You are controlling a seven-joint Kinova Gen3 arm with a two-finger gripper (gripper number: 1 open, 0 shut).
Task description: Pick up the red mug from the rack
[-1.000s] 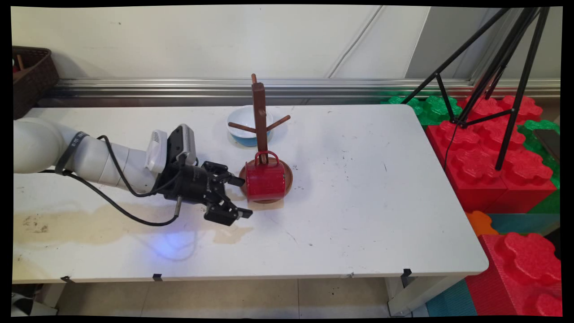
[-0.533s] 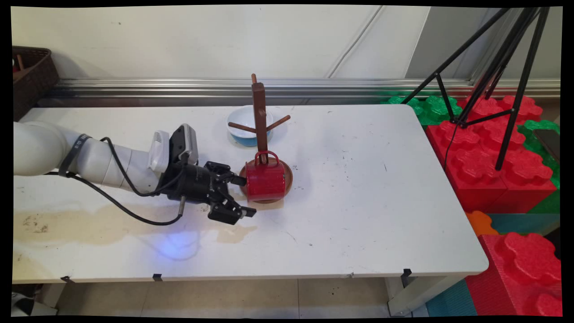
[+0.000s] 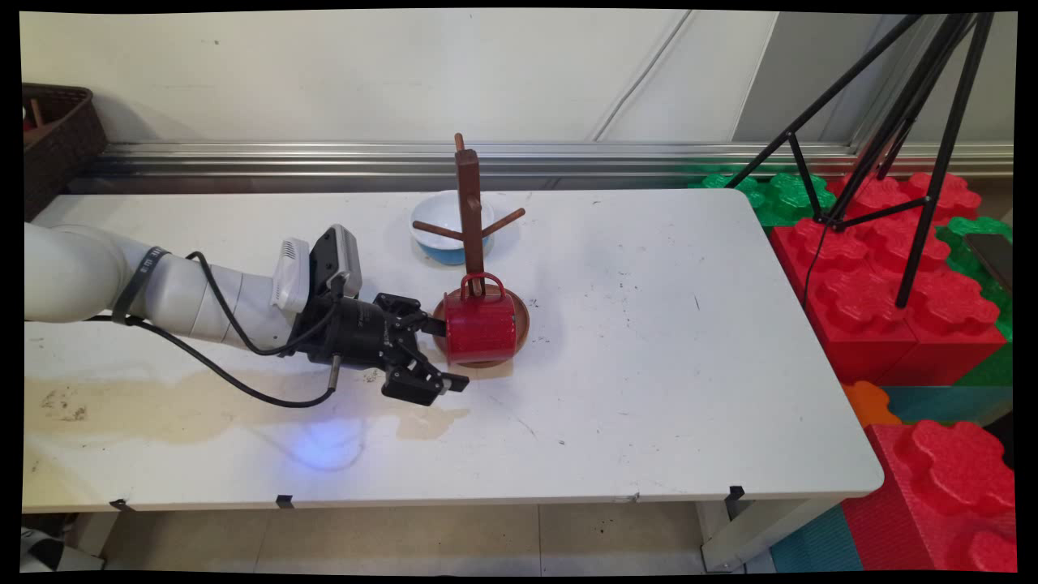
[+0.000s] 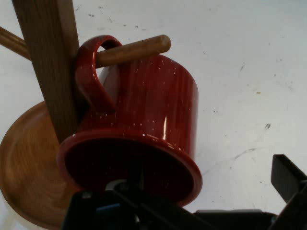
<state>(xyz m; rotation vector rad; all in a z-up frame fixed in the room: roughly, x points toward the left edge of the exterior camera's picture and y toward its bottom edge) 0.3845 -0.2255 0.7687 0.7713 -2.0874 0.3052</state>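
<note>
The gripper (image 3: pixel 444 354) has edged closer to the red mug (image 3: pixel 480 327) hanging on the wooden stand (image 3: pixel 469 212), jaws spread, grasping nothing.

Bright, even indoor light — soft shadows, sharp focus, edges slightly bowed.

Arm (image 3: pixel 122 280): smooth white tubular links with a dark band round one link, a black cable (image 3: pixel 243 381) looping beneath it, a white-and-black ribbed camera module (image 3: pixel 320 264) at the wrist, and a black two-finger gripper (image 3: pixel 442 353) with angular exposed linkage.
</note>
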